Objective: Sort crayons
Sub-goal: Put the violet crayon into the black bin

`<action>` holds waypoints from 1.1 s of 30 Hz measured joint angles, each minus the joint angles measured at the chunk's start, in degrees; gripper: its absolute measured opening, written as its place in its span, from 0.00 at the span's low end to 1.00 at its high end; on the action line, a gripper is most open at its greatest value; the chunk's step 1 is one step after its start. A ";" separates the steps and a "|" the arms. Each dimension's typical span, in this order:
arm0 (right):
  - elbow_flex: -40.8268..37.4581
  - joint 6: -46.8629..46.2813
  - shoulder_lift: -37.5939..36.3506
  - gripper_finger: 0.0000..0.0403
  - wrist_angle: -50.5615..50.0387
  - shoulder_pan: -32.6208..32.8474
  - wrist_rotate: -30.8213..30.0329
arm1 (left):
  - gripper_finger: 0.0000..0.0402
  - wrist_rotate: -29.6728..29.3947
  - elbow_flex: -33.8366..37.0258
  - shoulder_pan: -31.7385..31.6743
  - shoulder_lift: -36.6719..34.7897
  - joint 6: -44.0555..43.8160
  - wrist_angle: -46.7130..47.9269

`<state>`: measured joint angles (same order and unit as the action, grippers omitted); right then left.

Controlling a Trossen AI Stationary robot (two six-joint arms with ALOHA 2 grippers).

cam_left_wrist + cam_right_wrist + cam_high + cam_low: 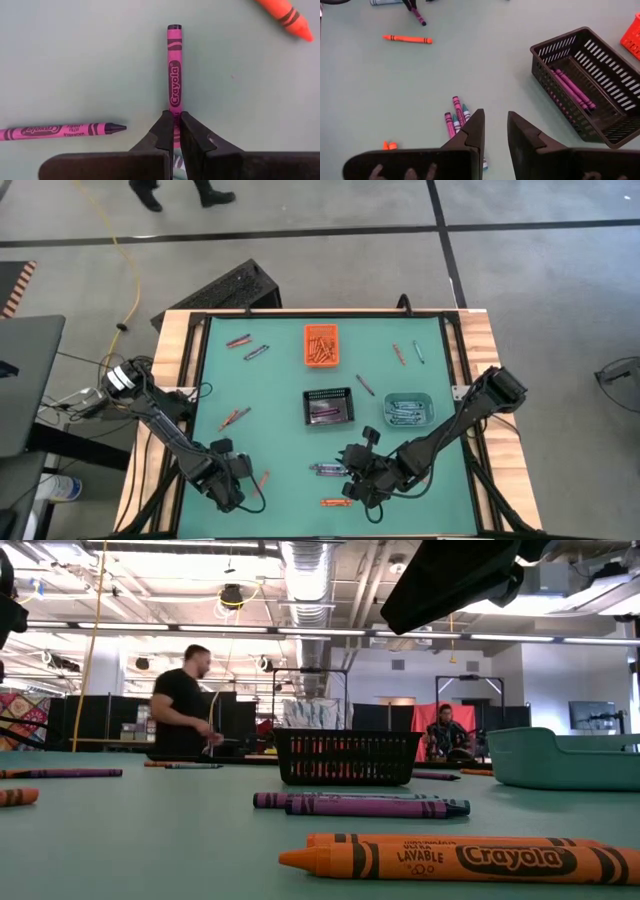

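Black mesh plastic basket (328,407) at table centre, purple paper-wrapped crayons (572,87) lying in it. Orange plastic bin (321,345) behind it, toward the far edge; teal plastic tray (408,410) just to its right. Loose crayons scattered on the green table mat (280,380): pairs near both far corners, a small cluster (330,469) in front of the basket, two orange crayons (335,502) near the front edge. Left gripper (232,480) at front left, right gripper (358,480) front centre, beside the cluster.

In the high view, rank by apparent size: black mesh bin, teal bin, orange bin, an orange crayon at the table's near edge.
1. Black mesh bin and teal bin: look alike, unranked.
2. Orange bin.
3. Orange crayon.
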<state>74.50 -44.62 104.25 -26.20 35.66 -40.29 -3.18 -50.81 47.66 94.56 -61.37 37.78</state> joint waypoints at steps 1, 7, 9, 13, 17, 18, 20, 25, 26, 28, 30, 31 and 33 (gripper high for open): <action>0.00 0.00 0.00 0.19 -0.02 0.02 0.00 | 0.01 -0.04 0.00 0.00 0.02 0.45 -0.04; 0.00 0.00 0.00 0.19 -0.02 0.44 0.00 | 0.01 -1.17 0.04 0.07 0.07 1.88 -0.21; 0.00 0.00 0.00 0.19 -0.01 0.76 0.00 | 0.01 -1.23 0.02 0.07 0.04 3.28 -0.28; 0.00 0.00 0.00 0.19 -0.02 1.16 -0.02 | 0.01 -4.81 -1.02 -0.11 -0.91 8.48 0.15; 0.00 0.00 0.00 0.19 -0.04 1.16 -0.01 | 0.01 -8.67 -4.43 -1.88 -4.39 13.15 2.45; 0.00 0.00 0.00 0.19 -0.07 1.16 -0.01 | 0.01 -9.83 -5.25 -2.46 -5.15 14.38 3.16; 0.00 0.00 0.00 0.19 -0.09 1.16 -0.03 | 0.01 -12.95 -6.86 -3.82 -6.40 17.96 4.54; 0.00 0.09 0.00 0.19 -0.30 1.16 -0.34 | 0.01 -25.60 -9.83 -10.00 -8.39 33.80 -2.46; 0.00 0.22 0.00 0.19 -0.36 1.16 -0.53 | 0.01 -26.01 -9.80 -11.93 -8.25 37.36 -5.69; 0.00 0.67 0.00 0.19 -0.34 1.16 -0.79 | 0.01 -24.39 -9.77 -16.40 -7.65 43.90 -12.31; 0.00 0.94 0.00 0.19 -0.34 1.21 -0.81 | 0.01 -20.42 -9.84 -21.02 -6.38 49.55 -18.99; 0.00 1.01 0.00 0.19 -0.35 1.31 -0.83 | 0.01 -18.44 -9.84 -23.22 -5.62 51.68 -21.23; 0.02 1.33 0.00 0.19 -0.57 1.53 -0.83 | 0.01 -15.65 -9.77 -27.71 -3.96 54.59 -24.86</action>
<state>74.52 -43.29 104.25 -26.77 37.19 -41.12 -18.83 -60.58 19.95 90.60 -6.79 12.92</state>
